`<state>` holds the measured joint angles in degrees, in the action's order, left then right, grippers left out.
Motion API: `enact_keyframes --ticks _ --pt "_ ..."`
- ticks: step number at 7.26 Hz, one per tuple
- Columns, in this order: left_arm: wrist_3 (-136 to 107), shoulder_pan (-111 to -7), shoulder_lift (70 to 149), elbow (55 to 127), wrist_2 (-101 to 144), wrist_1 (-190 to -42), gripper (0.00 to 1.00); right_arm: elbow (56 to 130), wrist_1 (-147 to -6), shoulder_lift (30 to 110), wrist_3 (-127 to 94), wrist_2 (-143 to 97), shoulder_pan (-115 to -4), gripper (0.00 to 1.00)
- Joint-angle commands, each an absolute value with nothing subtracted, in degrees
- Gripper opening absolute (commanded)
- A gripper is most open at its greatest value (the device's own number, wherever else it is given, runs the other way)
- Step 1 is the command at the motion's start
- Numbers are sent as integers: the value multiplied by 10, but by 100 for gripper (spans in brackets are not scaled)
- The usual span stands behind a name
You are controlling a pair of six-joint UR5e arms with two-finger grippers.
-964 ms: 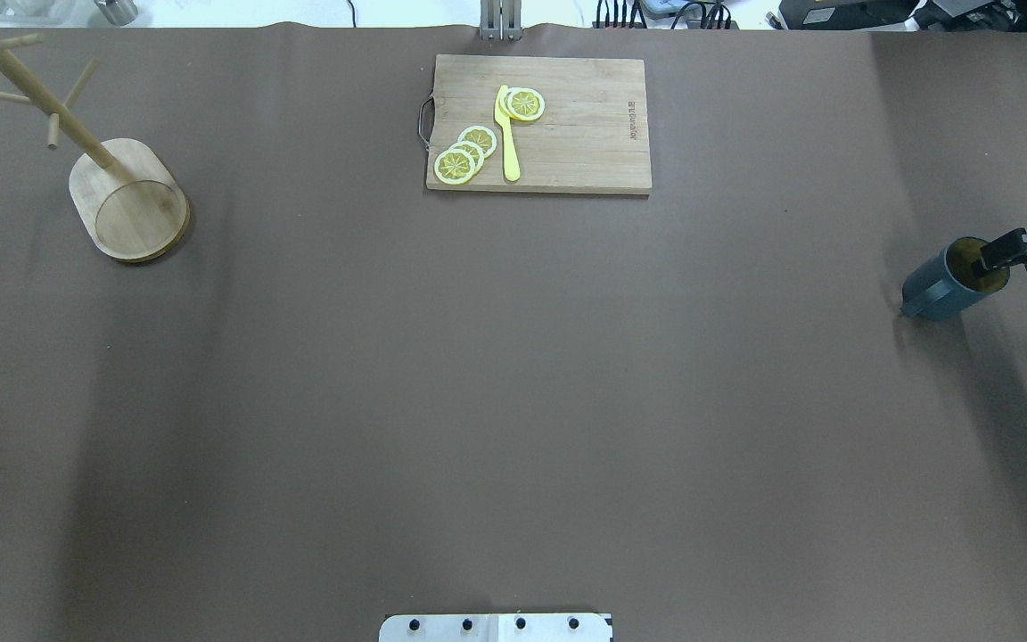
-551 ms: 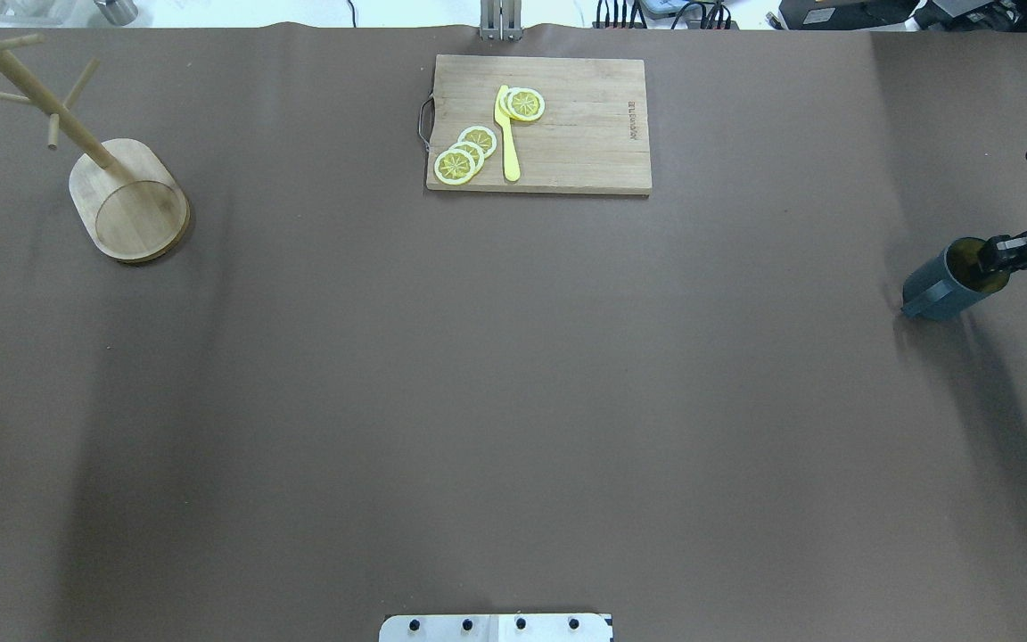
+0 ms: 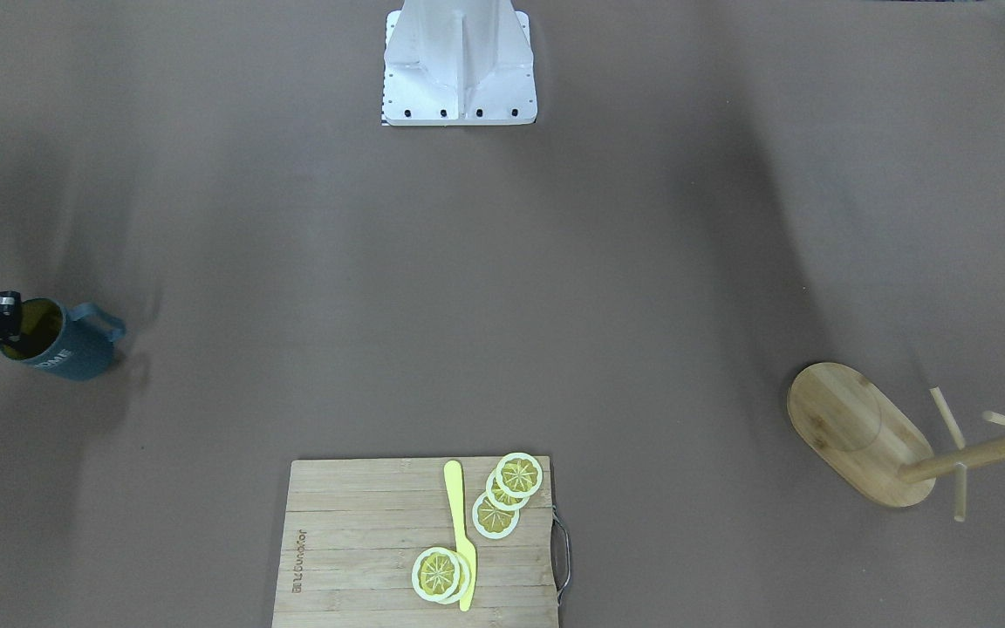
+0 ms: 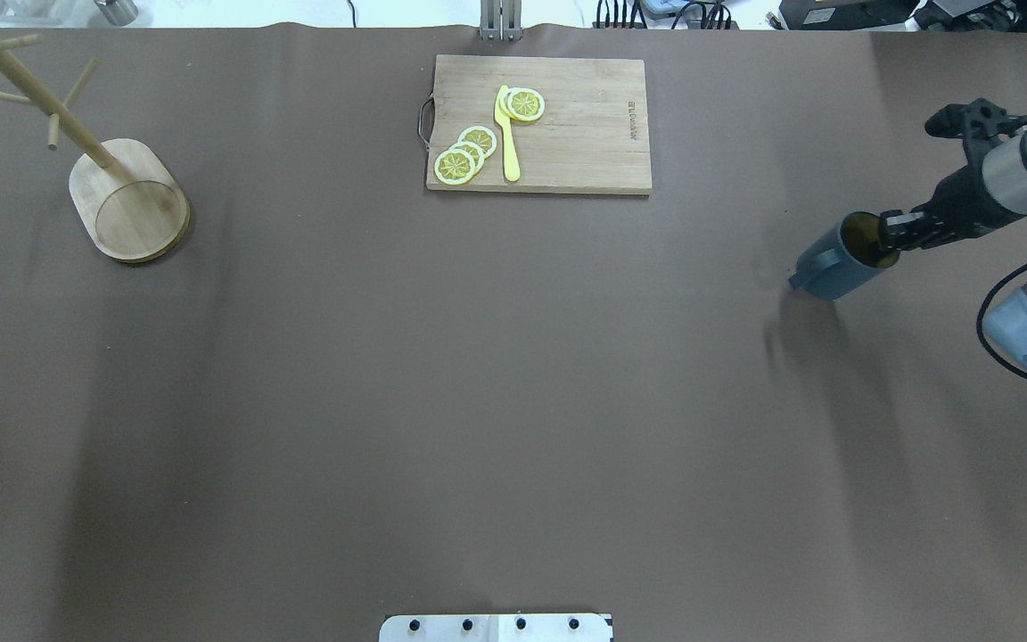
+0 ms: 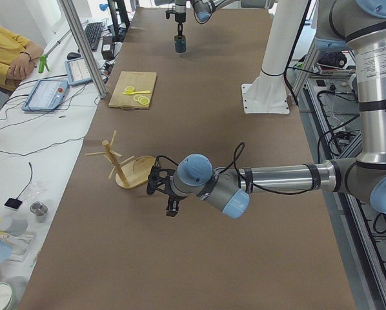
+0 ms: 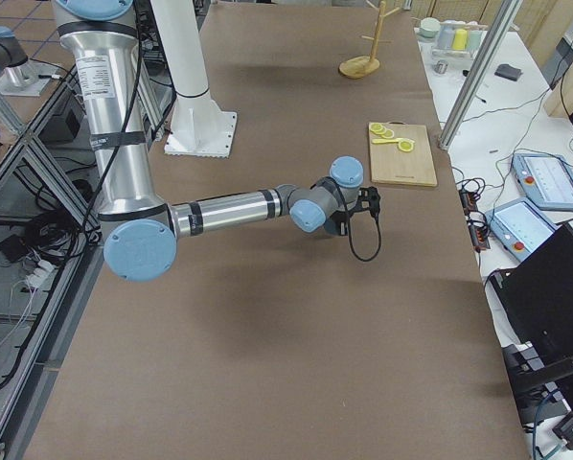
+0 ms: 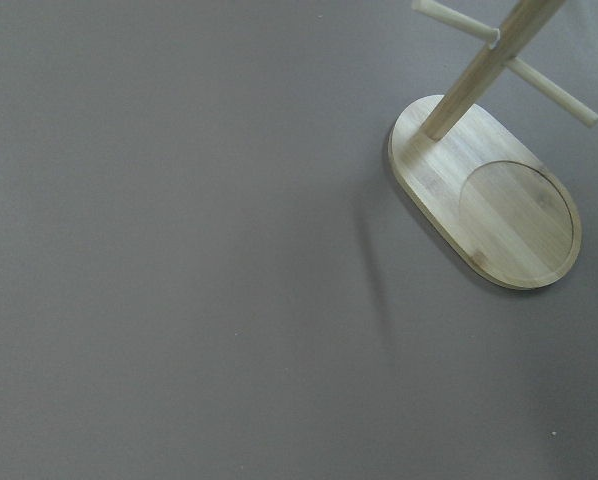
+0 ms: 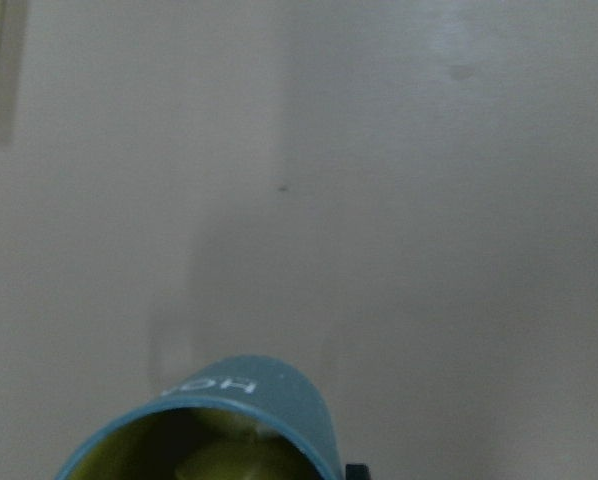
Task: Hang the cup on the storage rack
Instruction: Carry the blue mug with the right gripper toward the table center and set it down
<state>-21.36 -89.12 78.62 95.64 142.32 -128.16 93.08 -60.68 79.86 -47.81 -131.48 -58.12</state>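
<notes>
While the right jaws clamp the cup (image 4: pixel 825 272) by its rim, it hangs above the counter (image 4: pixel 513 401) near its right edge; the storage rack (image 4: pixel 128 198) stands at the far left corner. How wide the left jaws stand cannot be told.

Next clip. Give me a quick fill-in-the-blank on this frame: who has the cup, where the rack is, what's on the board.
The cup hangs by its rim from the robot's ____ fingers.
The rack stands far over on the robot's ____ side.
On the cutting board, beside the lemon slices, lies a yellow ____.
Missing words: right, left, knife.
</notes>
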Motion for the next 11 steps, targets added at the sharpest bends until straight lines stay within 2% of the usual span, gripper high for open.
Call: enact_keyframes --ticks 1,4,7,10,11 --pt "-214 -891 787 955 1423 -1282 98 970 -611 719 -677 -1237 -455 0" --pt "-214 -891 787 955 1423 -1282 98 1009 -803 560 -773 -1103 -314 0" --pt "-214 -891 787 955 1424 -1283 98 998 -810 534 -804 -1034 -240 0" --pt "-217 -891 787 958 1424 -1284 98 996 -828 541 -800 -1027 -228 0" --pt "-220 -891 792 958 1425 -1284 98 991 -828 539 -800 -1027 -228 58"
